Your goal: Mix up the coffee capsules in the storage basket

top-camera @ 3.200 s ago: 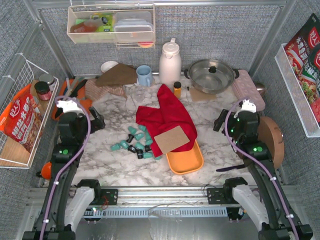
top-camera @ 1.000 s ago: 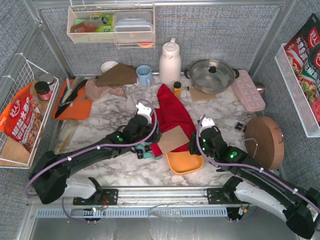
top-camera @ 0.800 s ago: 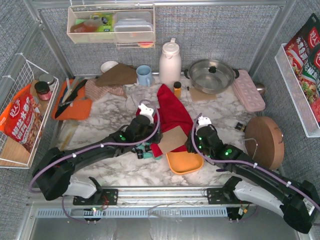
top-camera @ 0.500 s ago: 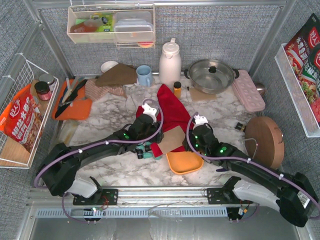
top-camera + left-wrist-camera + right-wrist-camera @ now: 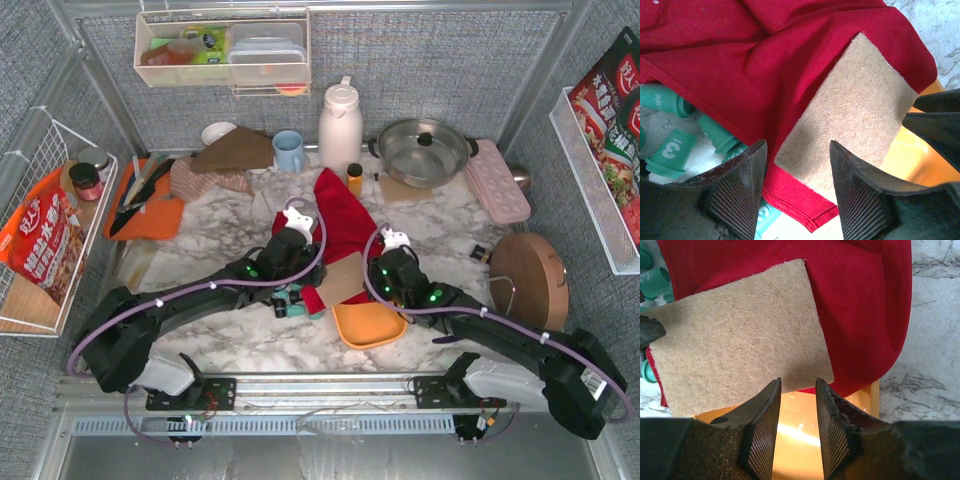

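Teal and black coffee capsules (image 5: 289, 299) lie loose on the marble, left of the orange storage basket (image 5: 371, 328). A red cloth (image 5: 340, 225) with a tan felt pad (image 5: 346, 275) on it covers the basket's far end. My left gripper (image 5: 303, 272) is open, its jaws straddling the pad's far-left corner (image 5: 850, 110) and the cloth hem. Teal capsules (image 5: 671, 155) show to its left. My right gripper (image 5: 378, 290) is open with a narrower gap at the pad's near edge (image 5: 740, 340), above the bare basket (image 5: 874, 394).
At the back stand a white thermos (image 5: 340, 125), a blue mug (image 5: 288, 150), a steel pot (image 5: 423, 150) and a pink egg tray (image 5: 497, 180). A round wooden board (image 5: 528, 285) lies right. An orange mat with utensils (image 5: 145, 208) lies left.
Both arms have swung in from the table's sides to the pad. Over the last second both grippers crept closer to it and the right one's jaws narrowed.
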### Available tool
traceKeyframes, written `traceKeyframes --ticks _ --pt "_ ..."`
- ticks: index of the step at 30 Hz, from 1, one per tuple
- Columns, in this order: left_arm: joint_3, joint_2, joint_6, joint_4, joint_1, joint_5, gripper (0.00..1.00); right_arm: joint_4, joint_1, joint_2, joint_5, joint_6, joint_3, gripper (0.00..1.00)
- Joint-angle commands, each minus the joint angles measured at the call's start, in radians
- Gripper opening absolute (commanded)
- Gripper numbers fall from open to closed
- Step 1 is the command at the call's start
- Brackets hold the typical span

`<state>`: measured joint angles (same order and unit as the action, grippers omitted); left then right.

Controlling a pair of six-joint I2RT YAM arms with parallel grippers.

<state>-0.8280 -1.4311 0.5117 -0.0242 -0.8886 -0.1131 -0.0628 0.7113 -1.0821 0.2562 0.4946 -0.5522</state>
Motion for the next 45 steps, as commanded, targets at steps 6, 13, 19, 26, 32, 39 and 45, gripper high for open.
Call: traceKeyframes --ticks 6,13,19,26,32,39,45 --pt "0.021 0.006 -0.009 0.004 0.006 -0.001 0.66 0.048 0.0 -0.039 0.039 0.004 -0.004 0.37" --pt "0.062 0.034 0.012 -0.051 0.024 0.049 0.67 0.049 0.0 -0.052 0.044 0.002 -0.005 0.36" --pt "0.086 0.036 0.025 -0.093 0.036 0.102 0.67 0.042 0.0 -0.052 0.048 -0.001 -0.006 0.36" --pt "0.113 0.057 0.035 -0.14 0.056 0.133 0.67 0.029 0.0 -0.045 0.051 -0.003 -0.013 0.36" --pt "0.117 0.045 0.038 -0.163 0.066 0.168 0.67 0.024 0.0 -0.039 0.054 -0.007 -0.016 0.36" --pt "0.124 0.037 0.046 -0.186 0.07 0.182 0.66 0.023 0.0 -0.049 0.054 -0.009 -0.022 0.36" --pt "0.12 0.027 0.044 -0.185 0.073 0.182 0.65 0.027 0.0 -0.066 0.051 -0.01 -0.023 0.36"
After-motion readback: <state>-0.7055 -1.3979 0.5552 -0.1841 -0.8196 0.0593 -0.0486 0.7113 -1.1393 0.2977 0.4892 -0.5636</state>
